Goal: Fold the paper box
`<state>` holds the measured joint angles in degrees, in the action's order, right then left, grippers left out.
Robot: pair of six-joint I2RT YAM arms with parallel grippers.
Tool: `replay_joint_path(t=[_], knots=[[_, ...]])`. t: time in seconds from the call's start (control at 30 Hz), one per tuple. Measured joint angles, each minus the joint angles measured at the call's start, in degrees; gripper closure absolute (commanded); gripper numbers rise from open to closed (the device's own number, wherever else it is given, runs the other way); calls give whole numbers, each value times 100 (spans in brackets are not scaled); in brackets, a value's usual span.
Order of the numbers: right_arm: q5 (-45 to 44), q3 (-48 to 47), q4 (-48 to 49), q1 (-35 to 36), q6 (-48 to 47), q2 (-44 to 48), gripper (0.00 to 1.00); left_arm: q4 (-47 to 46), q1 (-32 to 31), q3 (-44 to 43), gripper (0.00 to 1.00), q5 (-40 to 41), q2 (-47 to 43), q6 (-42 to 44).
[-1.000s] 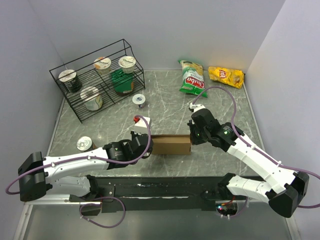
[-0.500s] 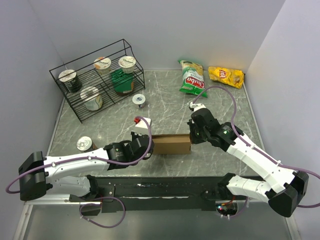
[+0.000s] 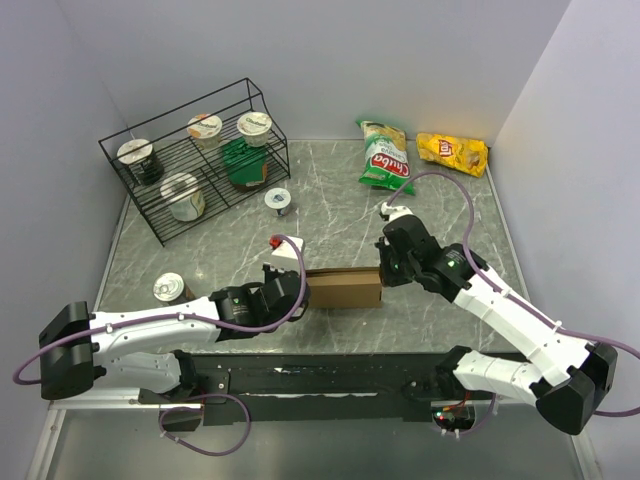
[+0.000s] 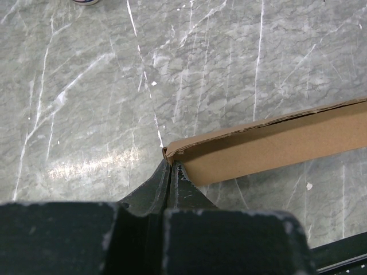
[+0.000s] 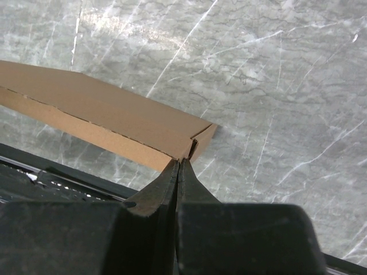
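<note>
Paper box (image 3: pixel 343 290) is held up above the surface (image 3: pixel 330 215) well away from the wire rack (image 3: pixel 195 160), on its near-right side and twd the arm bases. It's a long, low brown shape w/ one long wall standing along the near side. Can't tell if the far side is formed.

Left gripper (image 3: pixel 298 290) is at the box end nearer the rack. In the left wrist view its fingers (image 4: pixel 180 189) are pressed together, w/ the cardboard corner (image 4: pixel 172 152) pinched at the tips. Right gripper (image 3: pixel 383 275) is at the end farther from the rack. Its fingers (image 5: pixel 166 186) are also closed, nipping the corner tab (image 5: pixel 192 148).

Step in hand, prob.: both ends held to set the crease or square up the end walls, so mid-fold and not finished.

Next move prob. needs both arms working together: turn the end flaps inward w/o tearing the thin edge, keeping the box steady above the surface so it doesn't swing twd the rack.
</note>
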<state>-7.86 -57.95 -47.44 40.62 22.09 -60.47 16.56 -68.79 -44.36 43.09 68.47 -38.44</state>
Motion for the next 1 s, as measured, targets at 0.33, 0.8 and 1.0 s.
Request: replay_joint_path(t=[0.33,0.8,1.0], knots=[[302,0,127,-330,85,46,100,-66,-57,-2,99,59,63,9],[197,282,184,-361,-109,208,100,-136,-120,-87,99,72,155,9],[-455,671,234,9,-267,221,100,-308,-142,-118,99,-42,240,9]])
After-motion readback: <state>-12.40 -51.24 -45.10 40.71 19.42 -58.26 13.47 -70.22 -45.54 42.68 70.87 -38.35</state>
